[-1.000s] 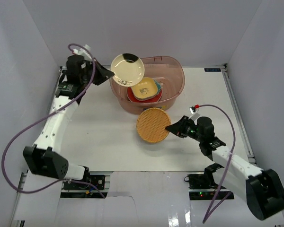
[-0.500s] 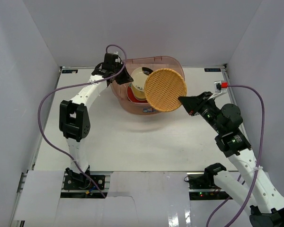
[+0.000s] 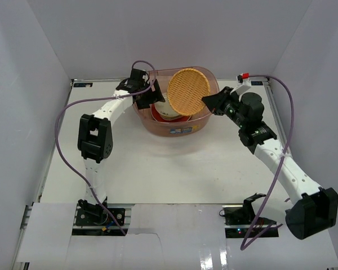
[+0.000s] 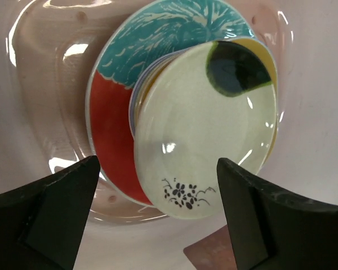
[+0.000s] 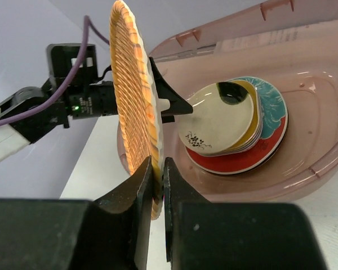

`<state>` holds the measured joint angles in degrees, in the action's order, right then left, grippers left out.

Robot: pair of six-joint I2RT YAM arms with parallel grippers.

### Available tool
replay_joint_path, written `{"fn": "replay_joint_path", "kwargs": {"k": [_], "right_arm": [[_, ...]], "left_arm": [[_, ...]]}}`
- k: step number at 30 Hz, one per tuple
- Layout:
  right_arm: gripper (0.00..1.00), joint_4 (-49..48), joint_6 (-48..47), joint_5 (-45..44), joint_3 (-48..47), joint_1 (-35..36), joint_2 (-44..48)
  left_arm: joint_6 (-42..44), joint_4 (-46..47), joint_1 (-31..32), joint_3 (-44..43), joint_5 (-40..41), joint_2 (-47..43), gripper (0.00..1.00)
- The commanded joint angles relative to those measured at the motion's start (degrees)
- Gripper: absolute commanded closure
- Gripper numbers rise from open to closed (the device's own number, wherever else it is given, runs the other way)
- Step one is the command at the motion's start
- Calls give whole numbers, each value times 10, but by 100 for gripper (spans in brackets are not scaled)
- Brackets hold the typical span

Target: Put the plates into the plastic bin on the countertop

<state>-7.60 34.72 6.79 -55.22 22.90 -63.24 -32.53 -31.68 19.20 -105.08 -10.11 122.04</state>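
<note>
Trouble looked likeliest with the orange woven plate (image 5: 132, 101), which my right end effector (image 5: 158, 169) clamped by a thin bite on its rim, holding it almost on edge above the plastic bin (image 3: 174, 129). In so narrow a pinch I judged the plate could pivot or slip; let go upright, it would drop edge-first, bounce off the stack in the bin and perhaps tip out onto the worktop (image 3: 158, 163). My left end effector (image 4: 156, 169) hung inside the bin with its fingers wide apart and nothing between them, close enough that the two might collide. Beneath it the cream plate (image 4: 205, 129) lay skewed on the stack, overhanging the red plate (image 4: 110, 118) with the teal flower, so a knock might slide it off. A label showed on the bin's front wall, but it was too small to read; the cream plate bore only a dark flower sprig and a large dark patch, and I could make out no brand anywhere.
</note>
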Motion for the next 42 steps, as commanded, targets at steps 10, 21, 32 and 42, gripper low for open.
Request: {"fn": "replay_joint_path", "kwargs": {"k": [10, 21, 32, 42], "right_arm": [[92, -114, 60, 51, -116, -7, -199], [92, -149, 159, 139, -194, -7, -386], [69, -96, 165, 114, -222, -10, -447], [36, -9, 104, 77, -225, -11, -431]], "left_arm": [[10, 74, 2, 90, 95, -231, 2], [47, 114, 2, 291, 117, -460, 2], [56, 98, 3, 471, 110, -634, 2], [64, 92, 3, 462, 113, -659, 2]]}}
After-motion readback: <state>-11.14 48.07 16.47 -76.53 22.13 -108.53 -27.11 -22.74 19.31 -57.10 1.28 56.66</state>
